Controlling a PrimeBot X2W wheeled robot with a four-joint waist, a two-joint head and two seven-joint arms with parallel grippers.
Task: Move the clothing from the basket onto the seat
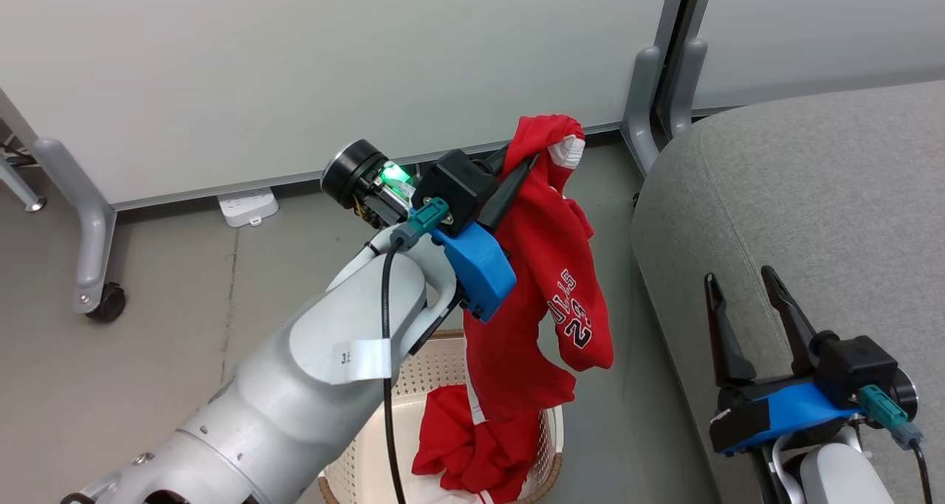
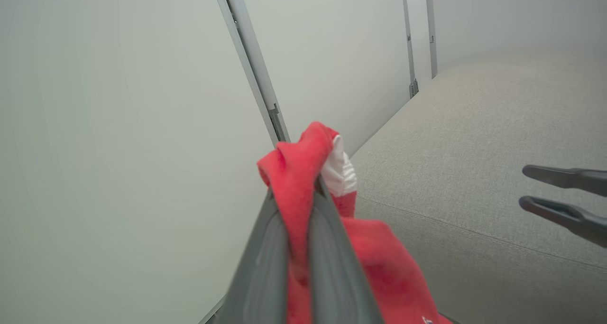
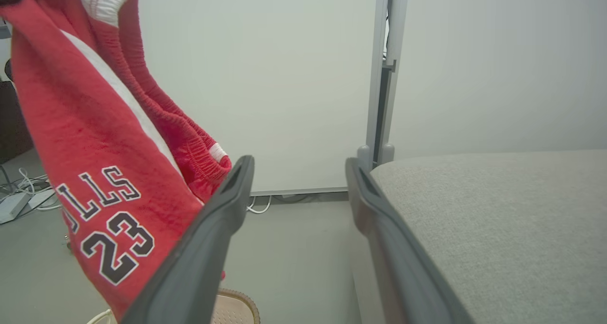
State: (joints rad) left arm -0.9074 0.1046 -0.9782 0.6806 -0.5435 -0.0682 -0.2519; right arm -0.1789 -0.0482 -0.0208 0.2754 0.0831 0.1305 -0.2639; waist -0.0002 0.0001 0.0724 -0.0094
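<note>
Pinching the red garment numbered 23 (image 1: 550, 268) by a bunched top fold in the left hand (image 1: 528, 166), pressed together on the cloth, with white trim poking out just above the pinch. Hangs below the left hand in one long drape, long axis near vertical, top end at the pinch, lettering partway down and turned toward the right hand (image 1: 738, 277). Reaches with its lower hem down to the basket (image 1: 428, 375), touching or just above the second red garment (image 1: 472, 445) heaped inside; cannot tell which. Straight beneath the left hand, then, the basket; off to that hand's right, beyond the hanging cloth, the grey seat (image 1: 812, 216), near but with a strip of floor (image 1: 620, 386) between. With the right hand spread and holding nothing, low by the seat's near edge, nearer the seat than the left hand yet apart from the cloth. Looks like the carry stage, with one piece lifted and one left in the basket. Calls, most likely, for a handover, the right hand swinging across to the hanging cloth and closing on it before the left lets go. Some risk of snagging the basket or dragging the other piece along.
</note>
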